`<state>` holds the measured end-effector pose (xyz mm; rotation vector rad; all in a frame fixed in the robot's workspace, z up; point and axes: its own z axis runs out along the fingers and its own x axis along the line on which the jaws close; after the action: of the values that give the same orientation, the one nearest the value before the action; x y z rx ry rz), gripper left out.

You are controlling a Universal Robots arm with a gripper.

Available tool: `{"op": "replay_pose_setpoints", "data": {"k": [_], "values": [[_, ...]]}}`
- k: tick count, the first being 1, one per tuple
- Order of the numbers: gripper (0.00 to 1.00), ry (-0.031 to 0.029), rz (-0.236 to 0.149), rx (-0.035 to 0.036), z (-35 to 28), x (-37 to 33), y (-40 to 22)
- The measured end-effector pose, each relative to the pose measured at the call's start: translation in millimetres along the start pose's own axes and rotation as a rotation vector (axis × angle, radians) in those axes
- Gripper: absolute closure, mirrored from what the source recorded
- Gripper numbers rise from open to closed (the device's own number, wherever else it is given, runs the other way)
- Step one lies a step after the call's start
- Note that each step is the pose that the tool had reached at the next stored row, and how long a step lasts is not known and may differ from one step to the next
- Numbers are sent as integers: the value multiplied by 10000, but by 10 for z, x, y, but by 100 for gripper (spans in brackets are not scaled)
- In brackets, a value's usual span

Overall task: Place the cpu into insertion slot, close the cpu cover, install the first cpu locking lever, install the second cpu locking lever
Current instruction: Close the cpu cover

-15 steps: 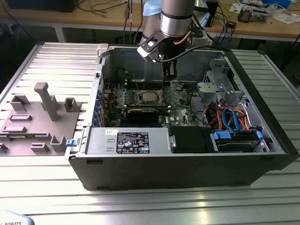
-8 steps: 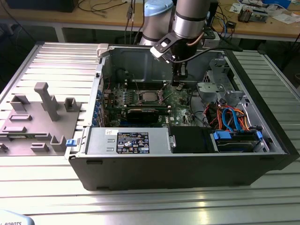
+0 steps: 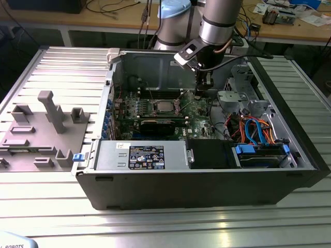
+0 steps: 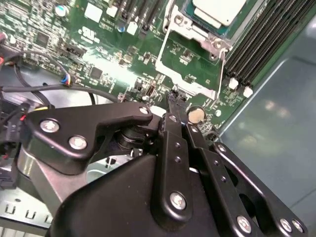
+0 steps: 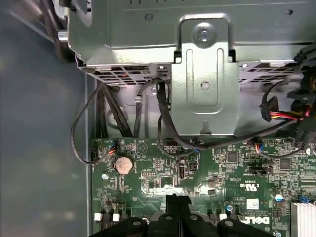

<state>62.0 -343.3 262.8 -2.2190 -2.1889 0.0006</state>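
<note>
Though murky at tips, shows gripper point(image 4: 173, 98) pinched fully closed, seemingly on nothing, poised at edge of cpu cover point(image 4: 164, 44), flipped open. Finds cpu point(image 4: 219, 10) seated in insertion slot point(image 4: 190, 17) just beside, on green motherboard point(image 4: 113, 54).

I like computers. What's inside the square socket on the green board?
A flat silvery chip lies in the socket. The socket's floor beneath the chip is covered, so it cannot be seen.
</note>
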Motion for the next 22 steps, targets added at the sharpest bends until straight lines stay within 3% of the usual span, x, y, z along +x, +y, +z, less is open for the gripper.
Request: {"op": "replay_pose_setpoints", "data": {"k": [6, 12, 22], "values": [[89, 6, 1, 20, 90, 76, 5], [89, 6, 1, 19, 93, 81, -115], [89, 7, 0, 19, 94, 81, -169]]}}
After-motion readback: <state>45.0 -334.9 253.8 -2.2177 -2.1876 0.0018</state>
